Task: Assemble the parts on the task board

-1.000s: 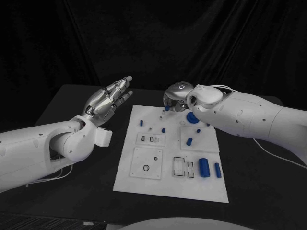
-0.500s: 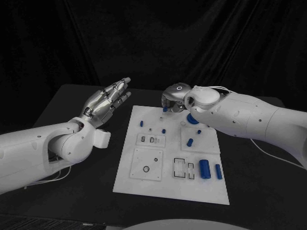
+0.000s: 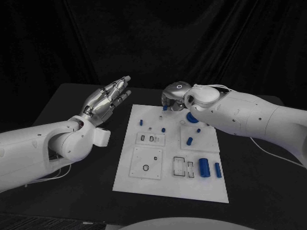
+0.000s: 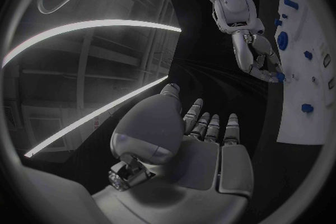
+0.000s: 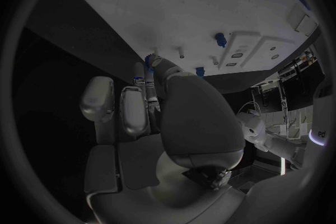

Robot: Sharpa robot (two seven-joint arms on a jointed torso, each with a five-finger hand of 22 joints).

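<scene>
Board [image 3: 169, 182], flat, white and smooth, lies in the middle of the black table [image 3: 70, 100]. Small blue parts sit on it: a round toothed wheel [image 3: 192, 116], a short peg [image 3: 189, 141], and two longer rods [image 3: 205, 167] near the edge closest to the robot. The board also has thin cut-out slots [image 3: 179, 166] and a ring mark [image 3: 146, 168]. The right hand [image 3: 174, 96], shiny silver, hangs over the far edge of the board, and its curled fingers pinch a tiny blue part [image 4: 280, 75] at the tips. The left hand [image 3: 109, 98] is lifted off to the side of the board, flat, fingers straight and close together, holding nothing. Bare dark table runs all around the board, with lots of room on the left side.
</scene>
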